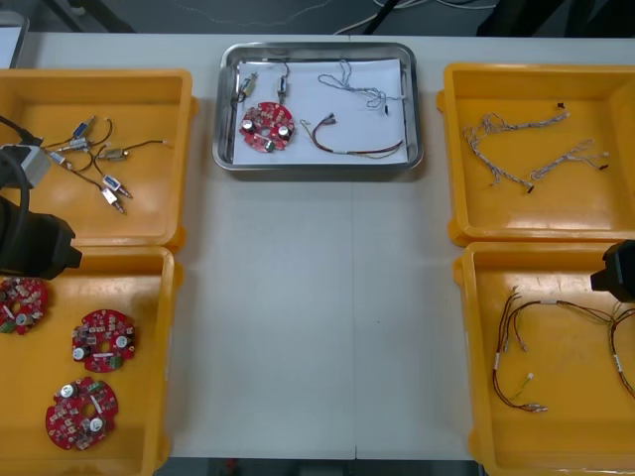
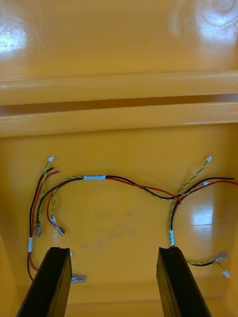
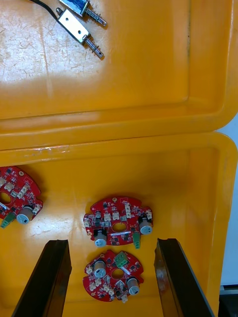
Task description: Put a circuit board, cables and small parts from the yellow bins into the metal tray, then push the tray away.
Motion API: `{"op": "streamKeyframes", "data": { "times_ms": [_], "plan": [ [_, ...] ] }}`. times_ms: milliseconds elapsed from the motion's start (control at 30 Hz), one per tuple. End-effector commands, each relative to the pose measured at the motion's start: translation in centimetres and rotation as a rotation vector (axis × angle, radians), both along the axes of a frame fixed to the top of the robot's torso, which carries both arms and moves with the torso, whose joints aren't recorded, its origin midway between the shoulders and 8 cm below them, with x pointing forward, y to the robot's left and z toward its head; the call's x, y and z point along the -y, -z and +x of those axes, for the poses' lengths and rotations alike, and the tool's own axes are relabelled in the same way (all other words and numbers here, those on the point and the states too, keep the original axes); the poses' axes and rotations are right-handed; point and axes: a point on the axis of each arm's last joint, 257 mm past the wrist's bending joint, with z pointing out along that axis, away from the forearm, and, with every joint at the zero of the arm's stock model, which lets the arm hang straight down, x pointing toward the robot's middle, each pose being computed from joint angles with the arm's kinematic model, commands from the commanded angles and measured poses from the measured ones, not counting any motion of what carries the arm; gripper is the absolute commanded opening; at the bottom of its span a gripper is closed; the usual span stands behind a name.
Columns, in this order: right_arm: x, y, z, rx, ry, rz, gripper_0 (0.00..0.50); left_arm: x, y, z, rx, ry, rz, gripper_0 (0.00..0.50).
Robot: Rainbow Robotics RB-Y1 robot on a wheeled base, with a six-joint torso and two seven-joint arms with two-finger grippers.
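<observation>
Open table (image 1: 308,327) between yellow bins (image 1: 167,347); metal tray (image 1: 317,166) probably bars far end.

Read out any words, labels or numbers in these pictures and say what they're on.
No text can be read.
The white tags on the red and yellow cables: no readable print.
Markings on the red circuit boards: too small to read.

This looks like an electronics assembly bench in a lab or workshop. A light table (image 1: 317,327) carries four yellow bins (image 1: 189,149), each sorted by kind: small metal parts (image 1: 99,159) at 10 o'clock, round red circuit boards (image 1: 103,340) at 8, twisted blue and white cables (image 1: 526,149) at 2, and red and yellow cables (image 1: 536,347) at 4. A metal tray (image 1: 317,169) at 12 o'clock holds a mixed set of them. Beyond the far edge, loose cords (image 1: 367,15) trail over a dark floor (image 1: 149,15).
</observation>
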Motion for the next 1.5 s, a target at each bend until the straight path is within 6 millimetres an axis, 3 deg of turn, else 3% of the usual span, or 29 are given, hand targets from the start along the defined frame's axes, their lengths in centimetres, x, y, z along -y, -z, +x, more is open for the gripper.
{"op": "streamKeyframes", "data": {
  "times_ms": [33,1500],
  "plan": [
    [0.31,-0.90,0.10,0.039,-0.003,-0.007,0.500,-1.48,-1.05,-0.45,0.015,0.040,0.070,0.500],
    [0.31,-0.90,0.10,0.039,-0.003,-0.007,0.500,-1.48,-1.05,-0.45,0.015,0.040,0.070,0.500]
  ]
}}
